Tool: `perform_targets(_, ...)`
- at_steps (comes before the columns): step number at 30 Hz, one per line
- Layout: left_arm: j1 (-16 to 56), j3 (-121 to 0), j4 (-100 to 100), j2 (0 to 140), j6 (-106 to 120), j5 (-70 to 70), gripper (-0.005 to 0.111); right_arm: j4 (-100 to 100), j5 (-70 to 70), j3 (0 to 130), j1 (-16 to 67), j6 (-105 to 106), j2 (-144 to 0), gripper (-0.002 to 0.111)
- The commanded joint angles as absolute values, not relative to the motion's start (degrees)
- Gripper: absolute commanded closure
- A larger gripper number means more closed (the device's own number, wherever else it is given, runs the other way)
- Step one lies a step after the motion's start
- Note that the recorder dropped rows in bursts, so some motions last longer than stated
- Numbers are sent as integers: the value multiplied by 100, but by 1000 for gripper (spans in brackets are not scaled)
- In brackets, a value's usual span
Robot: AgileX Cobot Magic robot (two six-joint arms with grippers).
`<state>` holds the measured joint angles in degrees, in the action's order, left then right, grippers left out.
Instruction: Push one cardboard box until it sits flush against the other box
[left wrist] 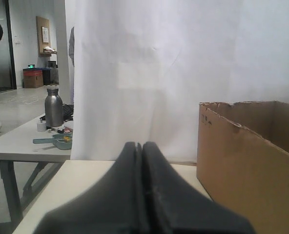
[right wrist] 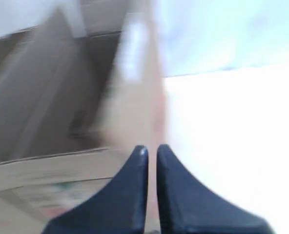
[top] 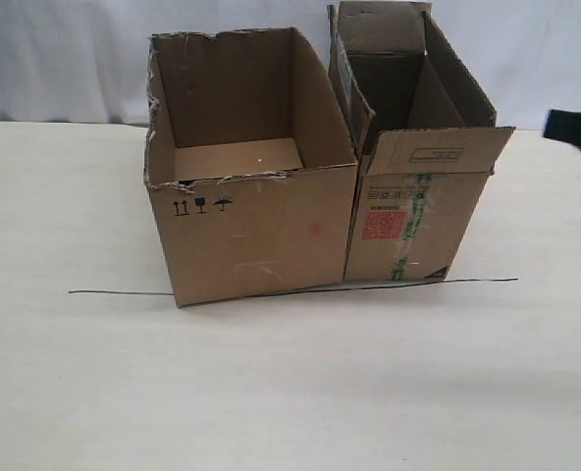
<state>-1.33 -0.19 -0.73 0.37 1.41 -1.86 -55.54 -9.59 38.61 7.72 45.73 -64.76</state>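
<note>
The cardboard box (top: 418,211), narrow, with raised flaps, a red label (top: 384,224) and green-printed tape, stands right of the other box (top: 256,235), which is wider with a ragged torn rim. Their facing sides look in contact along the front. My right gripper (top: 565,126) hovers at the exterior view's right edge, apart from the narrow box's right flap. In the right wrist view the right gripper (right wrist: 152,148) is shut and empty, with the blurred cardboard box (right wrist: 61,97) ahead. My left gripper (left wrist: 142,145) is shut and empty, beside the other box (left wrist: 247,156). It is outside the exterior view.
A thin black line (top: 114,292) runs across the pale table (top: 290,392) under the boxes' front edges. A white curtain (top: 65,59) hangs behind. The left wrist view shows a second table with a metal bottle (left wrist: 53,106) beyond the table edge.
</note>
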Motion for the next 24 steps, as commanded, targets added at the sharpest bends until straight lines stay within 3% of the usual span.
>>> perform_targets(1,-92,0,-51,16,126,-216,107,-5833,-1804,3914,-301,4794,-7392,103)
perform_targets(11,-92,0,-51,16,126,-216,107,-7321,-2841,5323,-480,5694,-9774,103)
perform_targets(24,-92,0,-51,16,126,-216,107,-7312,-4223,5963,-480,5315,-10810,103)
